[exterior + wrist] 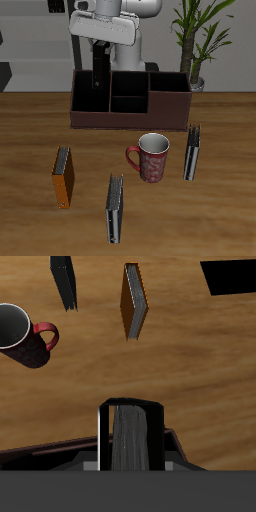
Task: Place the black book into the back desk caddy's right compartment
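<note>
The back desk caddy (pixel 130 118) is a long dark maroon-brown box at the table's back. My gripper (pixel 98 52) is shut on the black book (pixel 98 80) and holds it upright over the caddy's right compartment (pixel 88 98), the wide undivided end section. The book's lower end is about level with the caddy's rim or just inside it. Whether it touches the floor I cannot tell. In the wrist view the black book (pixel 132 451) sits between my fingers (pixel 104 426), with the caddy's rim (pixel 50 448) just beneath.
A red mug (pixel 152 157) stands in front of the caddy, also in the wrist view (pixel 22 336). An orange-brown book (pixel 63 177) and two dark grey books (pixel 115 208) (pixel 193 152) lie nearer the front edge. A potted plant (pixel 195 45) stands behind the caddy.
</note>
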Robot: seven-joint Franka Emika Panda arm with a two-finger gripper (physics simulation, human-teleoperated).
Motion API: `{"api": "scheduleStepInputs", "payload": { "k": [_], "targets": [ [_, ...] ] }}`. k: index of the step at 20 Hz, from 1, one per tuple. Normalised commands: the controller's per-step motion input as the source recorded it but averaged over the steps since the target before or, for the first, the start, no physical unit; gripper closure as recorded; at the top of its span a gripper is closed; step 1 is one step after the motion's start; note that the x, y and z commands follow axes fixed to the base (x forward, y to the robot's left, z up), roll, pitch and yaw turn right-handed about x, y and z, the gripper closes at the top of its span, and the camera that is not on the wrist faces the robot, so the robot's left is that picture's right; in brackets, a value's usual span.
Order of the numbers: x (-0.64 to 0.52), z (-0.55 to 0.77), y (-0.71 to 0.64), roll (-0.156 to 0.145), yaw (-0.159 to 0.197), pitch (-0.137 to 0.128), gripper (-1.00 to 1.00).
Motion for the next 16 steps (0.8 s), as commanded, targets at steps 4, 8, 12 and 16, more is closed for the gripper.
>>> {"api": "scheduleStepInputs", "payload": {
  "k": [4, 8, 12, 16],
  "targets": [
    [-0.50, 0.35, 0.25, 0.029, 0.052, -0.023, 1.00],
    [-0.41, 0.25, 0.27, 0.018, 0.056, -0.008, 1.00],
    [-0.38, 0.21, 0.35, 0.038, 0.033, 0.016, 1.00],
    [-0.45, 0.18, 0.55, -0.011, 0.112, -0.016, 1.00]
  ]
}}
